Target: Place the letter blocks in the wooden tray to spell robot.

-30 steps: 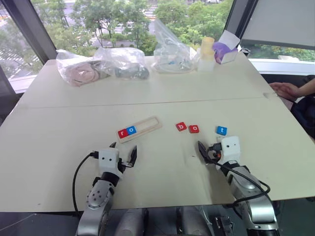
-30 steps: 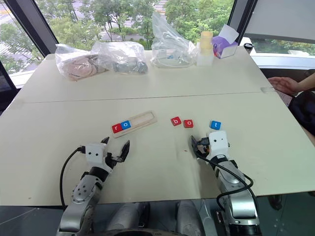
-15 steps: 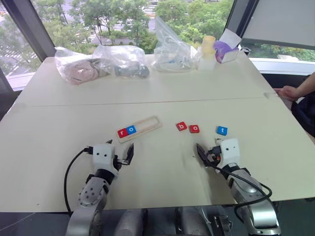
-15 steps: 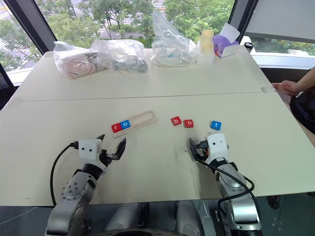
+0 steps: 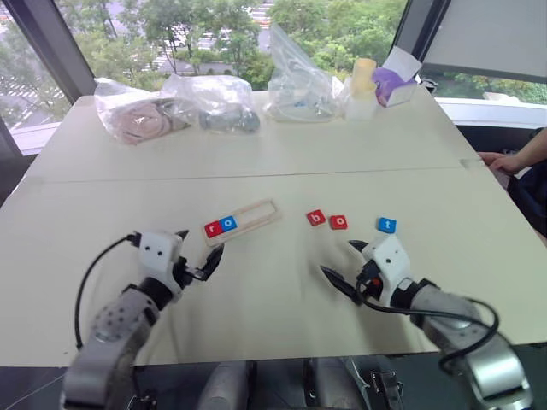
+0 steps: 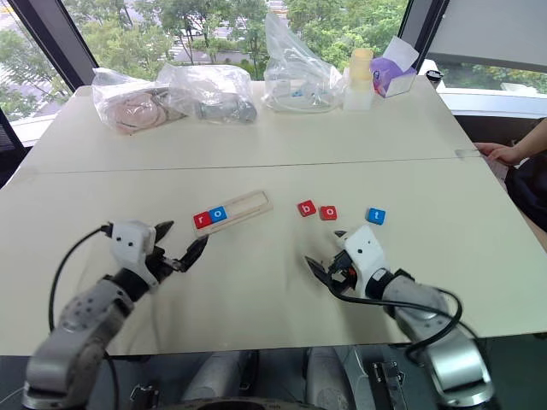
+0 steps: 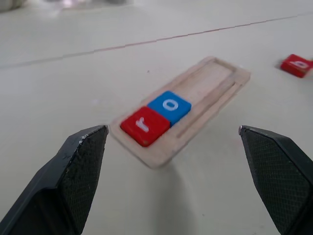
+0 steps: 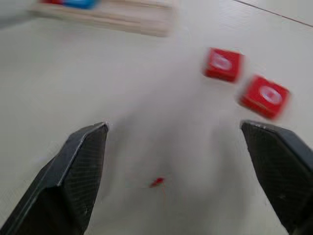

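Change since earlier frame: both arms have swung; the left gripper now points toward the tray's near end, and the right gripper has turned toward the bench centre. Blocks and tray have not shifted.
Bench: carries the wooden tray, lying diagonally, long axis rising away to the robot's right.
Tray contents: red "r" and blue "o" touching at the near-left end; remaining groove empty.
Loose blocks: red "b", red "o", blue "t", in a row right of the tray.
Key relation: "b" lies ahead of the right gripper, slightly left; the right arm is nearer.
Grippers: both spread wide, holding nothing.
View difference: left wrist view reads the tray letters clearly; right wrist view shows two red blocks, letters blurred.
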